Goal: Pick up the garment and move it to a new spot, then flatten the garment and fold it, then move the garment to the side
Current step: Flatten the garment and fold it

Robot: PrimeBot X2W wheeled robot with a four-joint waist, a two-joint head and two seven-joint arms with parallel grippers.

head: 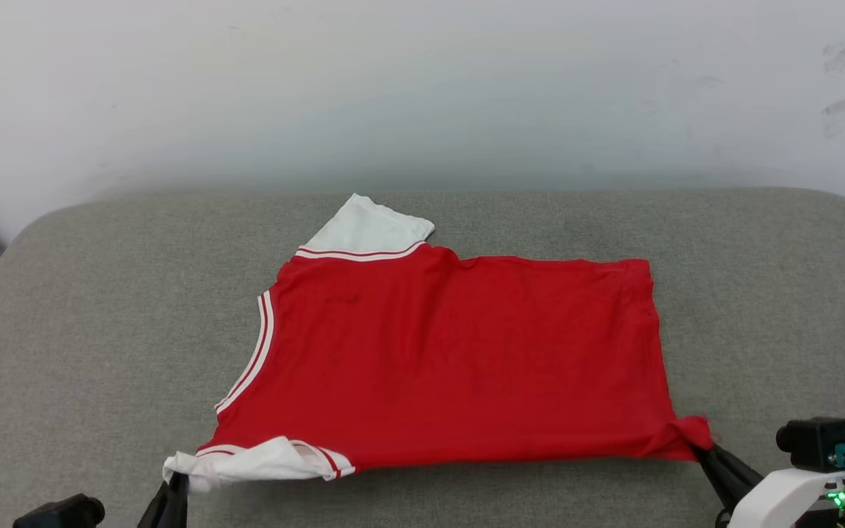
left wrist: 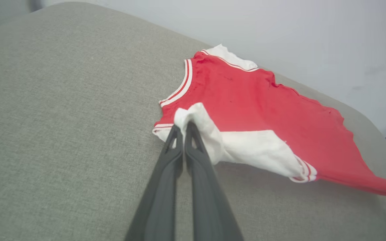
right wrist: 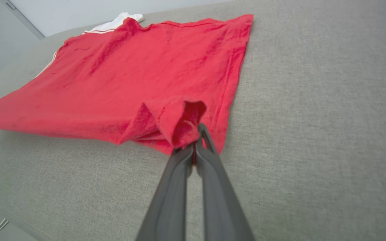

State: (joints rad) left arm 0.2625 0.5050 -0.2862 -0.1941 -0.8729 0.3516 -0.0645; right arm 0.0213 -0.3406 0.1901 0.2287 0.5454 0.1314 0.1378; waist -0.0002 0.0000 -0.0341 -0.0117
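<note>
Left gripper [left wrist: 183, 126]: fingers pressed together, pinching a bunched fold of the white near sleeve [left wrist: 246, 147]. Fabric wrapped over both fingertips. This gripper sat by the cushion's [head: 63, 330] near edge, toward its left side.

Right gripper [right wrist: 196, 135]: fingers likewise closed tight, clamped on the red hem corner [right wrist: 179, 122], which was gathered into a small crumpled knot above the tips. It sat by the cushion's near edge, toward its right side.

Garment [head: 459, 352]: lay spread on the cushion, roughly mid-width, long axis running left to right across it. Plain red face up, mostly flat, light wrinkles. The near edge was drawn fairly straight between the two pinched corners. No lettering visible on the upturned side.

Far sleeve [head: 364, 231]: white, pointing toward the cushion's back edge, lying flat. Striped trim [head: 255, 352], red and white, curved along the neck opening on the end nearer the cushion's left side.

Cushion: grey woven cover, rounded corners. Pale wall [head: 422, 88] directly behind the cushion's back edge.
</note>
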